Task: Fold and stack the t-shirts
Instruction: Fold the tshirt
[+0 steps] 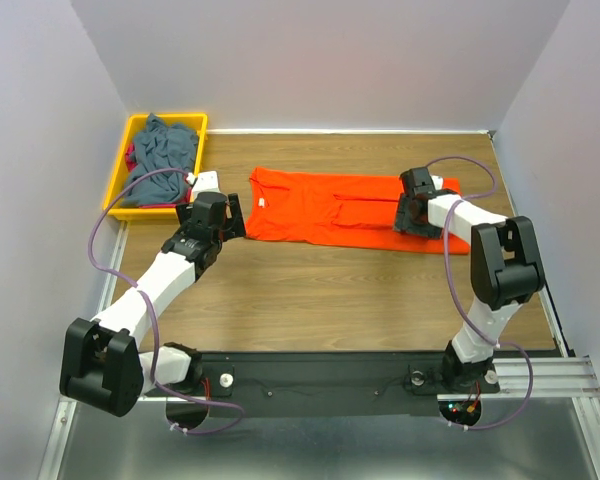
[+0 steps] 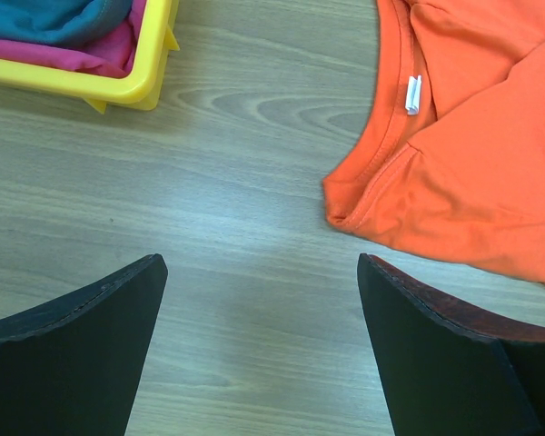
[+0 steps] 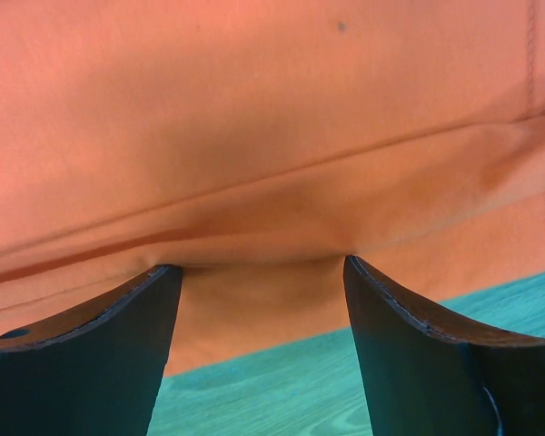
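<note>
Now you're early in folding the orange t-shirt [image 1: 330, 215], spread on the worktop [image 1: 310, 290]: your right claw [image 3: 259, 268] sits open, gripping nothing, on its hem end, and your left claw [image 2: 261, 268] gapes empty beside the collar [image 2: 381, 145], so next pinch cloth.

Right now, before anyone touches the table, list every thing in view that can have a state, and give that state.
orange t-shirt, flat on the table, folded into a long strip
grey-blue t-shirt, crumpled in the yellow bin
magenta cloth, bunched under the grey-blue t-shirt
yellow bin, upright, holding both
left gripper, open above bare table beside the orange t-shirt
right gripper, open over the orange t-shirt
</note>
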### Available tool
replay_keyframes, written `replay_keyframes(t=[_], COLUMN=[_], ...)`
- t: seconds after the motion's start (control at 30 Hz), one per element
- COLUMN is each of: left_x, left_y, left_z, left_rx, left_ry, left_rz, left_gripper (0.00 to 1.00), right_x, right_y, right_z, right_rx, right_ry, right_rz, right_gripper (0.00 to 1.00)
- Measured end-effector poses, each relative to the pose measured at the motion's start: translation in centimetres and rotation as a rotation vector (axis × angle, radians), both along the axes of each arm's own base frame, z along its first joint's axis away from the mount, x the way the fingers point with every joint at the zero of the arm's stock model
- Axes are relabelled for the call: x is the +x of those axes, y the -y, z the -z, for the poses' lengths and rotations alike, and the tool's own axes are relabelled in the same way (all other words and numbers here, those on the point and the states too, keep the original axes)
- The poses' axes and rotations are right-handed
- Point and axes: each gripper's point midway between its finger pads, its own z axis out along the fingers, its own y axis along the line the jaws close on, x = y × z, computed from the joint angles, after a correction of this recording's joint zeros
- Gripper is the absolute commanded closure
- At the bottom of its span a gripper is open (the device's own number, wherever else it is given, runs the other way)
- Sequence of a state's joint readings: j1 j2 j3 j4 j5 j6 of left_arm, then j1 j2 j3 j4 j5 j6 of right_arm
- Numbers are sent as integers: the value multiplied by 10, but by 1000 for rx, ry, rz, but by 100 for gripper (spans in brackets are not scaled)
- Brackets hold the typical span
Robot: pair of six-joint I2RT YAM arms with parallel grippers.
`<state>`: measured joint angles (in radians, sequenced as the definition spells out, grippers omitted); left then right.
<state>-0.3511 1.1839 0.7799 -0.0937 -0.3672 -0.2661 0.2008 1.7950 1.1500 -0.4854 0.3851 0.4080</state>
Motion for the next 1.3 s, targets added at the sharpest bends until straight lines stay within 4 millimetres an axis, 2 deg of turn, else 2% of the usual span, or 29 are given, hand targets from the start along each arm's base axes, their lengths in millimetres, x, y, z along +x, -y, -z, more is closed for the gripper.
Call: replay_keyframes(t=[0.27,0.43,0.63,0.73,0.83,0.93,1.03,1.17,1.3], left_x=[0,0,2,6,10,12,12,12,12], left_y=[0,1,10,17,22,23,23,22,22], left_z=[4,4,14,20,16,12,13,14,14], left_rx=[5,4,-12,-25,-35,-38,-37,-37,-36], left_ry=[-11,-13,-49,-75,-70,-60,-61,-62,-61], left_rz=[1,6,43,70,82,84,85,85,84], left_gripper=[1,2,2,2,1,1,2,1,1], right_x=[31,44,44,40,30,17,3,-12,-11], right_y=[9,25,46,52,54,53,56,67,72], right_z=[-14,-13,-15,-31,-53,-64,-54,-27,-16], right_rx=[-4,-3,53,80,103,124,144,181,206], right_ry=[55,69,70,107,156,190,169,103,87], right_rz=[22,55,90,100,101,96,105,157,188], right_gripper=[22,23,25,26,32,34,40,49,53])
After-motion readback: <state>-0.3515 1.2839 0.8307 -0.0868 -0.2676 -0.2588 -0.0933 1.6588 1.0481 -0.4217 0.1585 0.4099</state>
